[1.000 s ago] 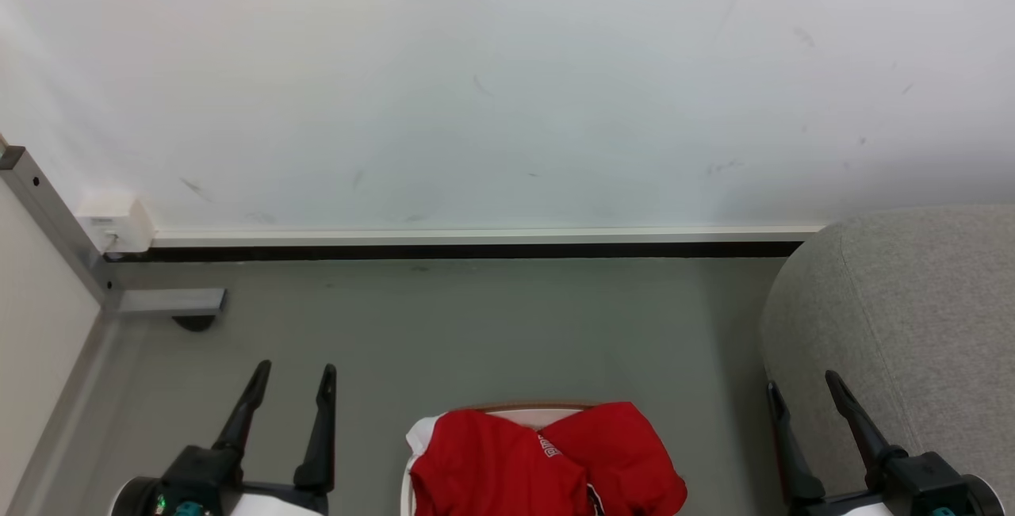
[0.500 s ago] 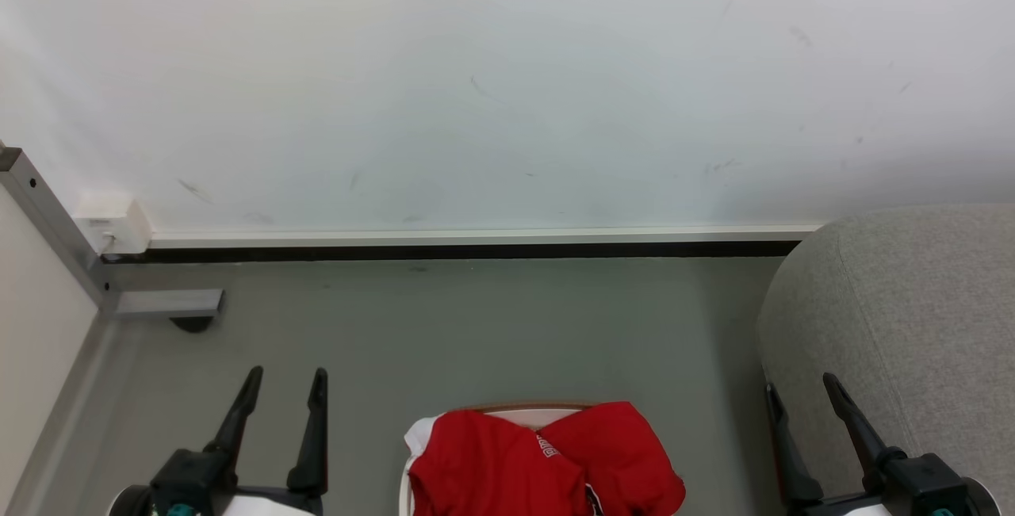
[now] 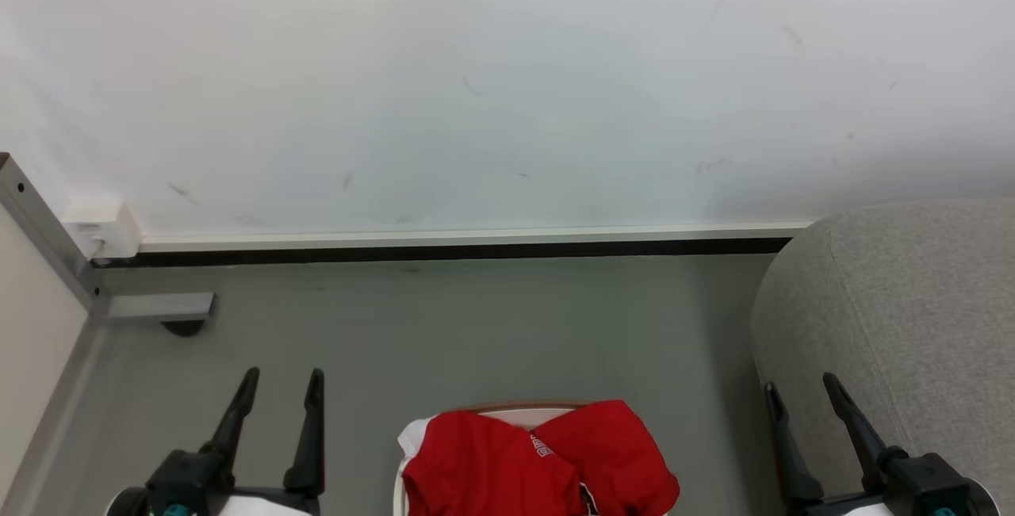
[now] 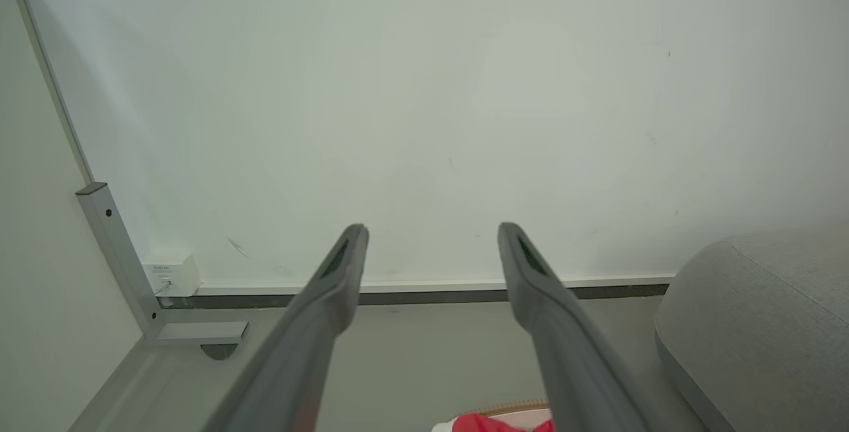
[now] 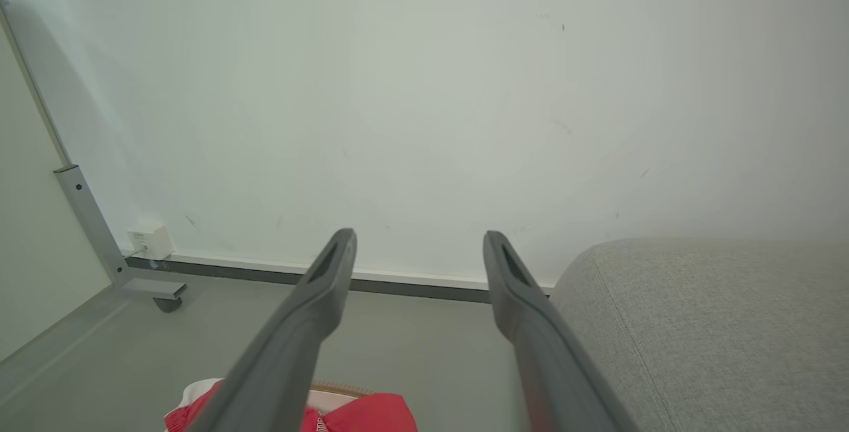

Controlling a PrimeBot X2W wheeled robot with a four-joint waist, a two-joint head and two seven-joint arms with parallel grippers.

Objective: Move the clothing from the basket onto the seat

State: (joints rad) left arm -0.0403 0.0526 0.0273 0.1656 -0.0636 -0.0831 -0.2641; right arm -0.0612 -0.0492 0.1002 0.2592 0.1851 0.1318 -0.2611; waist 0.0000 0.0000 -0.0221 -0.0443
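Head view: the clothing is seen still heaped at the far rim of the basket, untouched, while the left gripper, drawn slightly back, and the right gripper are held with jaws wide apart, the seat unreached.

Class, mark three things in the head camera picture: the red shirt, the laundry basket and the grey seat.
red shirt [image 3: 492, 468], head view, on its left half.
laundry basket [image 3: 507, 407], head view, on the brown far rim.
grey seat [image 3: 912, 302], head view, on the upholstered top.
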